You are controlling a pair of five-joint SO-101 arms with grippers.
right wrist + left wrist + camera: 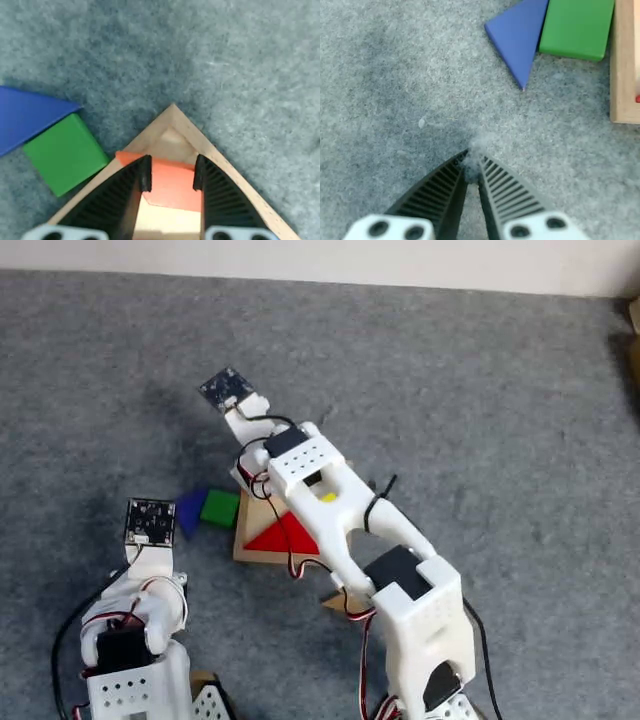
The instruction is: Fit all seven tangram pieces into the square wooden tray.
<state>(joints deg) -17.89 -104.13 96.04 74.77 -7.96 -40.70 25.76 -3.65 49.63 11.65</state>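
We judge the step in hand to be seating the flat orange wooden piece [170, 196] in a corner of the square wooden tray [147, 136]. The right pincer [171, 172] hangs over that corner with its jaws apart, astride the piece rather than clamped on it, as far as we can tell. To do this well, we would press the piece's edges flush against the two walls that meet there and check that it lies flat. Then we would lift straight up so nothing drags. The left pincer [472, 160] is closed on nothing, low over the grey carpeted table [395, 75].

Besides the orange piece, the tray holds a red triangle [285, 537], and a bit of a yellow piece [328, 497] shows through the arm. The arm covers the rest. A blue triangle [520, 37] and a green square block [577, 27] lie outside on the table, touching each other, the green one just beside the rim.
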